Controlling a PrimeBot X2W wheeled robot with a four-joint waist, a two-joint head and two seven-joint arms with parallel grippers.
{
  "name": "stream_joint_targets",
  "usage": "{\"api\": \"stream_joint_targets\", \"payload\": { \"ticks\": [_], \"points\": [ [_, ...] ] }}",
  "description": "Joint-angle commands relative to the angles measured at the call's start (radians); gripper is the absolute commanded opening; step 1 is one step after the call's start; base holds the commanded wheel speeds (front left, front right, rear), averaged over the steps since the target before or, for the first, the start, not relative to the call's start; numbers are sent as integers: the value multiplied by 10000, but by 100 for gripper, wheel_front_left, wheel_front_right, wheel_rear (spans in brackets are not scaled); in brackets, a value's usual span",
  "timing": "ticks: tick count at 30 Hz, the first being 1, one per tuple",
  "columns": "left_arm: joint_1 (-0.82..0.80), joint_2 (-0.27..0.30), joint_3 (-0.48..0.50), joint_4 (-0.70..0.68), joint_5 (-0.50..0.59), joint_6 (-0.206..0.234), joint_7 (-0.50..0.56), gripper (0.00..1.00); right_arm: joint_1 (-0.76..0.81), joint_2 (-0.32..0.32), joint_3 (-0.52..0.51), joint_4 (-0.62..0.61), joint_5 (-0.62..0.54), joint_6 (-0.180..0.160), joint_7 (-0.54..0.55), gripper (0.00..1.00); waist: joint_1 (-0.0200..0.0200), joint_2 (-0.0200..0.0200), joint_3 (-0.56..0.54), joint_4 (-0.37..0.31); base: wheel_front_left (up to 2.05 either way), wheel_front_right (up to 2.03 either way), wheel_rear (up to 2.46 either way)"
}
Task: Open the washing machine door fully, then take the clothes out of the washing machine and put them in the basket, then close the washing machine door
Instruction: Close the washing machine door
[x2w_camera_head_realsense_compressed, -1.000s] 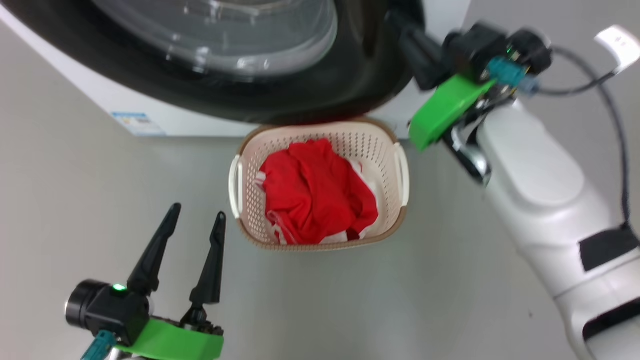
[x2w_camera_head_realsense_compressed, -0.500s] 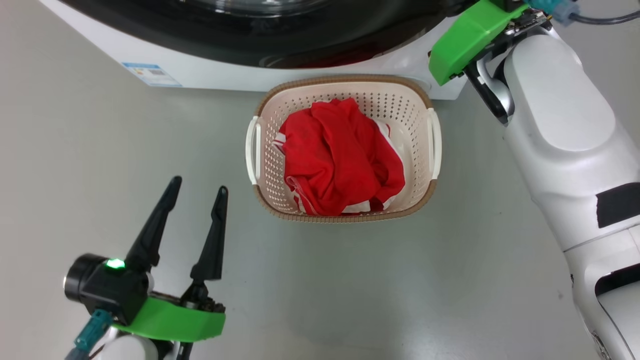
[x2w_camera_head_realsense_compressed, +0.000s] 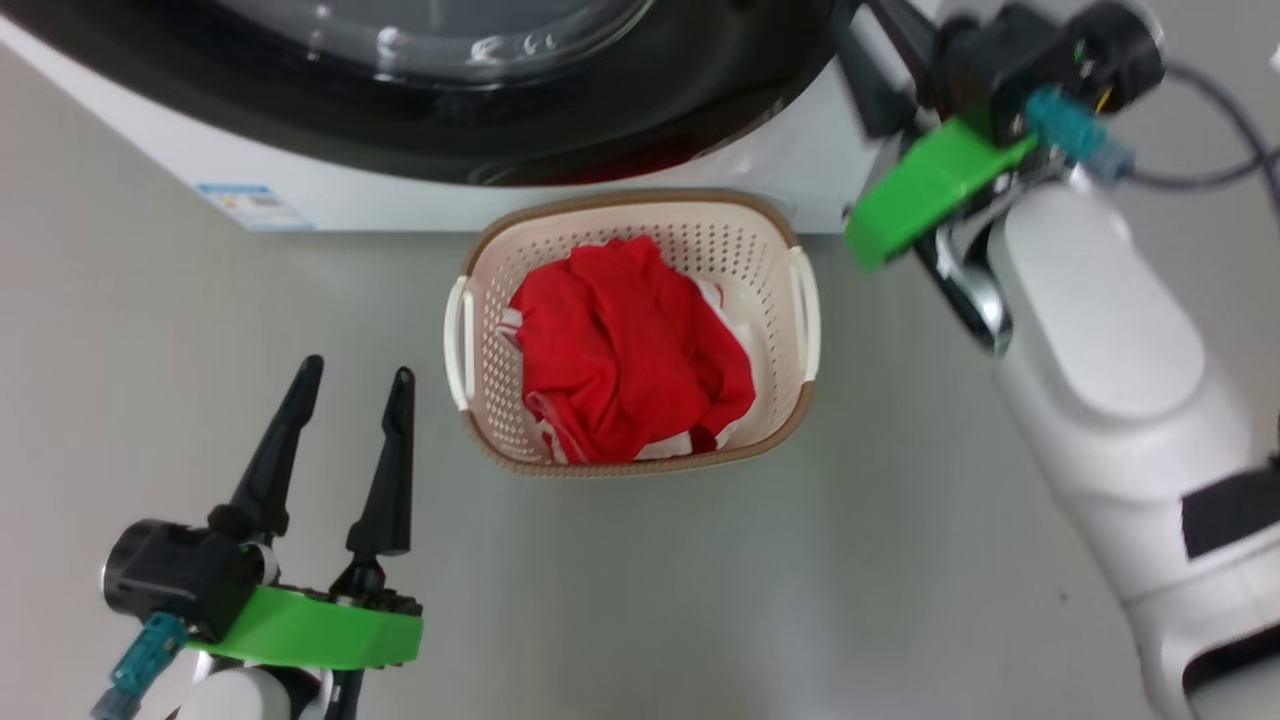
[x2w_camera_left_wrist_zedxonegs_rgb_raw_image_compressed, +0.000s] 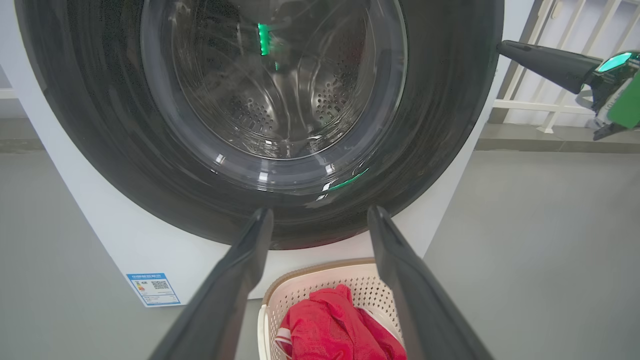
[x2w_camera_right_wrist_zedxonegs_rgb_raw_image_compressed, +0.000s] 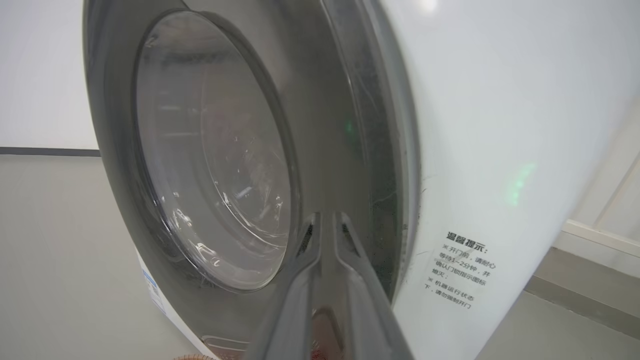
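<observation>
**Item 1: washing machine door** (x2w_camera_left_wrist_zedxonegs_rgb_raw_image_compressed: 275, 100)
- Lies flush against the washing machine (x2w_camera_right_wrist_zedxonegs_rgb_raw_image_compressed: 500, 125).
- The steel drum shows through its glass, and no red fabric is visible in it.
- Change: 1 second ago the black rim overhung the far rim of the basket. Now a strip of white machine front shows between them.
- The head camera has also shifted, so this is a judgement: the door has probably just been pressed home.

**Item 2: right gripper** (x2w_camera_right_wrist_zedxonegs_rgb_raw_image_compressed: 327, 222)
- Its fingers point at the right edge of the door's rim. They are near it, but contact is unclear.
- The fingers are blurred and close together. They are beginning to part.
- Nothing shows between them.

**Item 3: left gripper** (x2w_camera_head_realsense_compressed: 357, 370)
- Its fingers are spread wide and released, grasping nothing.
- It hovers over the floor (x2w_camera_head_realsense_compressed: 900, 550) to the left of the basket, as it did 1 second ago.

**Item 4: clothes** (x2w_camera_head_realsense_compressed: 625, 350)
- A red bundle heaped inside the basket (x2w_camera_head_realsense_compressed: 640, 468).
- The basket stands on the floor just before the machine's front, below the door.

**Status**
- All 3 steps look complete.
- The right arm likely only needs to draw clear.
- Risk: the latch may not have caught.
</observation>
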Motion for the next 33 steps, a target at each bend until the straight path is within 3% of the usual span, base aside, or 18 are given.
{"api": "stream_joint_targets", "payload": {
  "ticks": [1,18,26,33],
  "points": [
    [-16,143,435,-142,-70,-54,-78,100,454,256,84,-445,15,-38,10,100,0,-1,-563,-542,0,0,0],
    [1032,-23,1143,227,-59,-54,-78,100,5091,257,-1549,-4014,86,-38,10,100,0,-1,-2942,-2769,0,0,0],
    [1476,-99,1425,180,181,-54,-78,100,6449,59,-1721,-4403,428,-38,10,100,0,-1,-3754,-3096,0,0,0],
    [1877,-140,1485,-171,401,-54,-78,100,7933,-280,-2454,-5151,567,-38,10,100,0,-1,-4122,-3053,0,0,0]
  ]
}}
